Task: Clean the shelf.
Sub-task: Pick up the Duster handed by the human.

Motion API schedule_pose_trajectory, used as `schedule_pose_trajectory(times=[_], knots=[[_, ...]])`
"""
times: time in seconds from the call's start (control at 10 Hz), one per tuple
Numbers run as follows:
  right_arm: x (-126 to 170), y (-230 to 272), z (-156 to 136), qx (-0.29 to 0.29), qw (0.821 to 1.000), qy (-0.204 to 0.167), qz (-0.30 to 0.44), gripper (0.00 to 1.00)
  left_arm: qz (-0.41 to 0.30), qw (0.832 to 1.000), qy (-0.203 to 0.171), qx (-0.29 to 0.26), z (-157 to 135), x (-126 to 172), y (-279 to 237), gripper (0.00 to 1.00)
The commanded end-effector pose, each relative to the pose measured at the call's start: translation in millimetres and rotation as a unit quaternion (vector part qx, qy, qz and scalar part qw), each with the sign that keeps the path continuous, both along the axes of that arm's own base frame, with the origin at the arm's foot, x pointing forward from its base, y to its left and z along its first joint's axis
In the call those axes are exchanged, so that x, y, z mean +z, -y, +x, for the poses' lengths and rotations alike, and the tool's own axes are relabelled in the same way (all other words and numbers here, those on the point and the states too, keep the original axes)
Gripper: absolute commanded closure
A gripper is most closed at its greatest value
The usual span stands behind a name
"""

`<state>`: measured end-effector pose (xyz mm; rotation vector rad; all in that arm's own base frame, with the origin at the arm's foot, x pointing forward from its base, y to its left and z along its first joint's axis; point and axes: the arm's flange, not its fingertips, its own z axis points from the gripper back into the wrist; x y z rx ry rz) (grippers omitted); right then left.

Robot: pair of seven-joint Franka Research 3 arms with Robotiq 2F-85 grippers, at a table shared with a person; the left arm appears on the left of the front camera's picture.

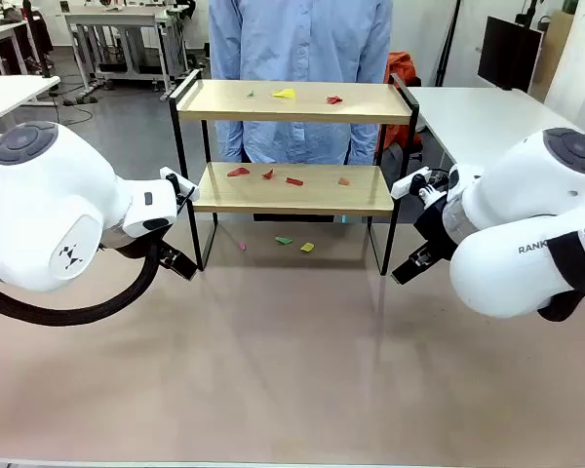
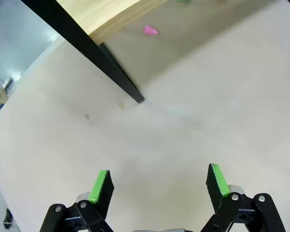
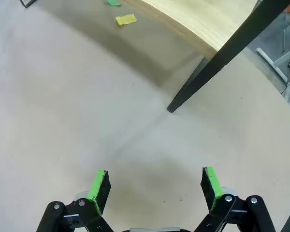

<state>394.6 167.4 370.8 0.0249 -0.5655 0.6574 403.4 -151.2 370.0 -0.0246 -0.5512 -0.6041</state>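
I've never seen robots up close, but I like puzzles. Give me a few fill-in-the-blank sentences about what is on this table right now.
The shelf has ___ wooden boards. The green scrap lies on the table, ___ the shelf's lower board. The left gripper and the right gripper both have their jaws ___, holding nothing. The person behind the shelf wears a ___ shirt.
Missing words: two; under; open; blue.
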Motion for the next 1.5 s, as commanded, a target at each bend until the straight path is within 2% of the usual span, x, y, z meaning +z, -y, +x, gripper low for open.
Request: schedule_pose_trajectory(times=[0.0, 0.9, 1.0, 1.1, 1.4], knots=[[0.0, 0.0, 0.0, 0.0, 1.0, 0.0, 0.0, 0.0, 0.0, 1.0, 0.0, 0.0, 0.0, 0.1, 0.0, 0.0], [0.0, -0.1, 0.0, 0.0, 1.0, 0.0, 0.0, 0.0, 0.0, 1.0, 0.0, 0.0, 0.0, 0.0, 0.0, 0.0], [21.3, -0.1, 11.7, 0.002, 1.0, 0.013, 0.013, 0.0, -0.026, 0.999, 0.006, -0.02, -0.7, 26.2, -7.0, 0.0], [52.0, 8.8, 28.6, 0.007, 0.999, 0.012, 0.041, 0.0, -0.053, 0.998, 0.008, -0.034, 2.5, 65.7, -17.4, 0.0], [106.6, 48.8, 53.2, 0.005, 0.995, 0.024, 0.093, 0.0, -0.114, 0.99, -0.002, -0.083, 17.6, 129.4, -54.8, 0.0]])
